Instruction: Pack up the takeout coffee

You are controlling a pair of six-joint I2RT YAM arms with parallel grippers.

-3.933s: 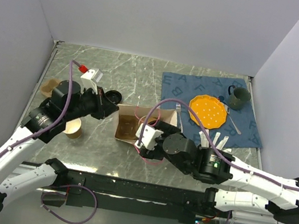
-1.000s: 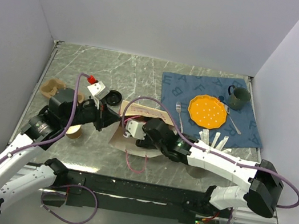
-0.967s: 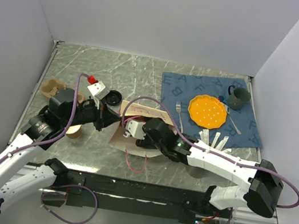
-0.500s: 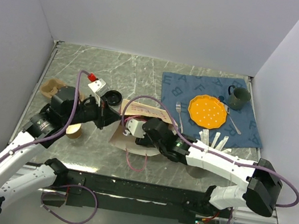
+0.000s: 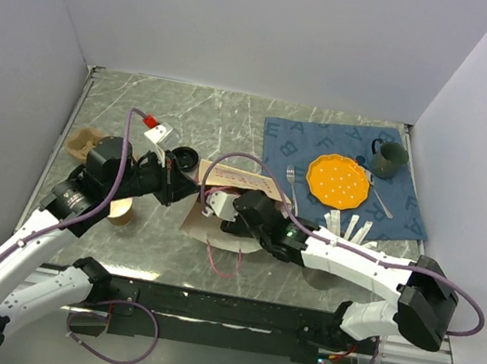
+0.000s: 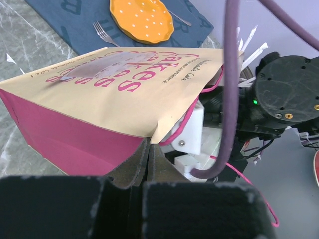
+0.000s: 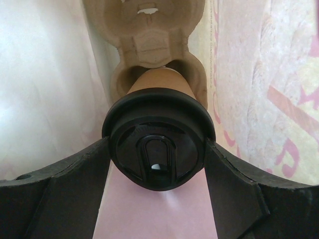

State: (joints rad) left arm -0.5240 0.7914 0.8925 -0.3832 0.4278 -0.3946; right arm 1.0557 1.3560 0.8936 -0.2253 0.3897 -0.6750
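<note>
The takeout coffee, a brown cup under a black lid, sits deep inside the paper bag. Its base rests in a pulp carrier at the bag's far end. My right gripper is shut on the lid, one finger pressing each side. From above, that arm's wrist reaches into the bag's mouth and hides the cup. The bag lies tilted on its side, pink lettering up. My left gripper is shut on the bag's mouth edge, seen from above at its left corner.
An open brown cup stands near the left arm. A loose black lid and a second pulp carrier lie beyond it. On the blue mat are an orange plate, a fork, a green mug and white sachets.
The bag, mouth-up some seconds ago, now lies on its side with the right gripper inside. Over the last second the left gripper drifted slightly away and to the right with the bag's edge.
</note>
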